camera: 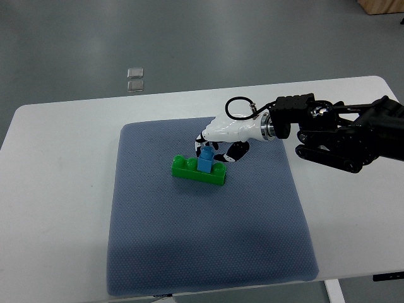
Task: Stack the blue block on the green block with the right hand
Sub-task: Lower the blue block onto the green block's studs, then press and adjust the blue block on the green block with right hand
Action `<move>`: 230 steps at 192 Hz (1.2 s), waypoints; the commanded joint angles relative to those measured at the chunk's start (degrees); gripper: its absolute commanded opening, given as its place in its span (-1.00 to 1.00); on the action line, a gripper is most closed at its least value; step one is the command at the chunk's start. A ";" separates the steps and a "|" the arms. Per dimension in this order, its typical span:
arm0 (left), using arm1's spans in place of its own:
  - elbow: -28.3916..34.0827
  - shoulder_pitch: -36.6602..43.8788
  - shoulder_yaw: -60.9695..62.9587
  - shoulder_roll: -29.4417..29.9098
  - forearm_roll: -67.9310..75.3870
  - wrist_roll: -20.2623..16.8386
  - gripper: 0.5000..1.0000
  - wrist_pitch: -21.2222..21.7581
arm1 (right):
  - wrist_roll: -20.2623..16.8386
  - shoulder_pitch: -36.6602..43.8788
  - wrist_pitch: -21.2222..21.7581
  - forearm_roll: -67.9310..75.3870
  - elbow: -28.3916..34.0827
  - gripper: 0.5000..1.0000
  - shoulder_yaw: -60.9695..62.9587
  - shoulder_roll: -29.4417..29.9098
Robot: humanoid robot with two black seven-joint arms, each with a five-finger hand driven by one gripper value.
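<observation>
In the top view, the blue block (pixel 205 161) was seen seated on the green block (pixel 199 170), roughly at the middle of its length. The green block lay on the blue-grey mat (pixel 208 252) spread over the white surface (pixel 57 139), its long axis running from upper left to lower right. The right hand (pixel 222 136) was reached in from the right edge — just behind and above the blue block, its fingers (pixel 206 146) curled down at the block's top. Whether they were clamped on it or merely touching could not be told. The left hand was not seen. Only 1 hand was near, and any release would be judged to go up and back.
</observation>
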 commanded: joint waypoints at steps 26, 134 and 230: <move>0.00 -0.03 -0.05 0.00 0.00 0.00 1.00 0.00 | -0.04 0.00 -0.22 -0.59 -0.42 -1.00 0.00 0.00; 0.00 -0.03 0.04 0.00 0.00 0.00 1.00 0.00 | 0.22 0.35 -0.05 -0.59 -0.16 -1.00 -0.61 0.00; 0.00 -0.03 0.04 0.00 0.00 0.00 1.00 0.00 | 0.22 0.79 1.27 -0.59 -0.07 -0.89 -0.79 -0.62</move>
